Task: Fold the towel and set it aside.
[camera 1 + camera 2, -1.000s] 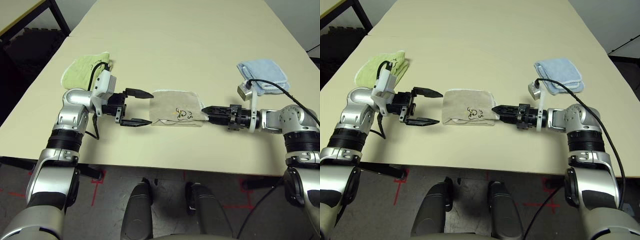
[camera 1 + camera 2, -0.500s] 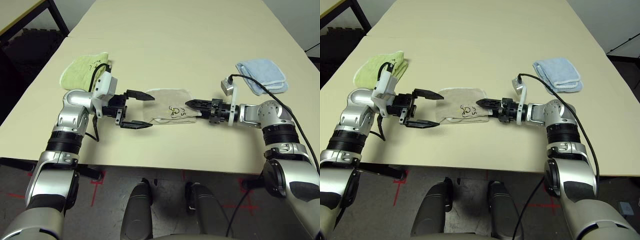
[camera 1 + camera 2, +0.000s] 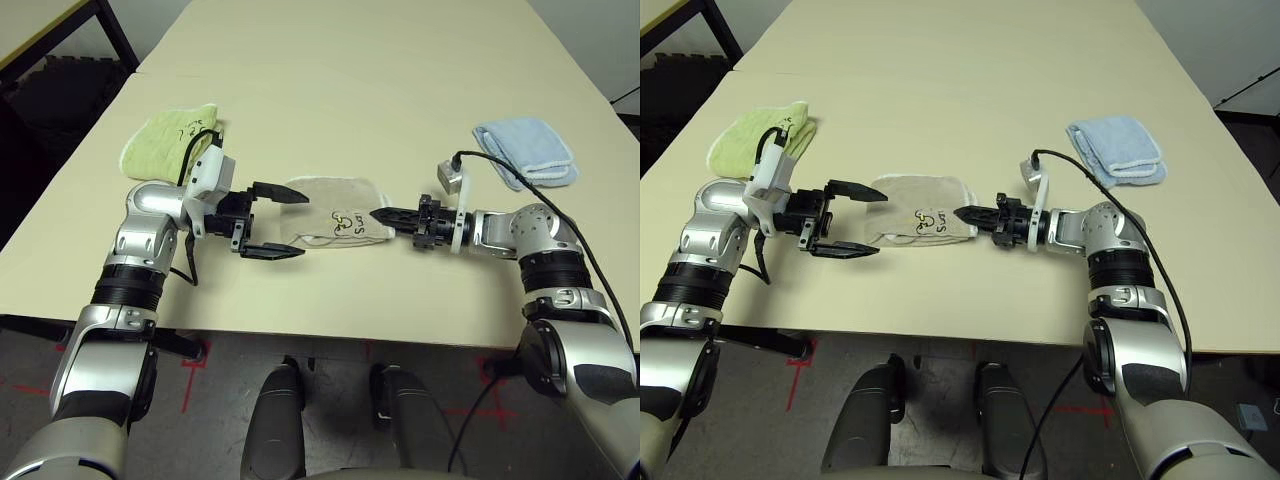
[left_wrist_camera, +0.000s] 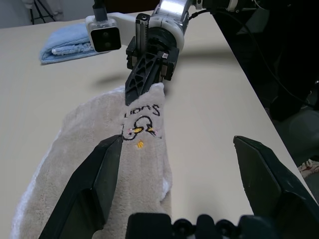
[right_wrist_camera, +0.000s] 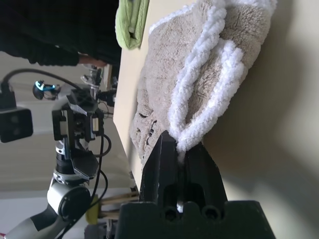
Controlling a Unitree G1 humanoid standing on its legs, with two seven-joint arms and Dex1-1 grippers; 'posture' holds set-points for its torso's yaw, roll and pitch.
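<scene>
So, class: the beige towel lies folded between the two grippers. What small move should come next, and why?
Probably the right gripper should drag the towel sideways to set it aside. Its fingers are shut on the towel's white-edged end, the towel already lies folded, and the left gripper hangs open at the other end, holding nothing.

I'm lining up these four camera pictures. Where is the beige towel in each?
Left eye view: beige towel at table centre, between the two grippers.
Right eye view: centre too.
Left wrist view: lower left, running up to the right gripper.
Right wrist view: upper middle, its white edge pinched.
Shared landmark: the towel's dark embroidered mark.
</scene>
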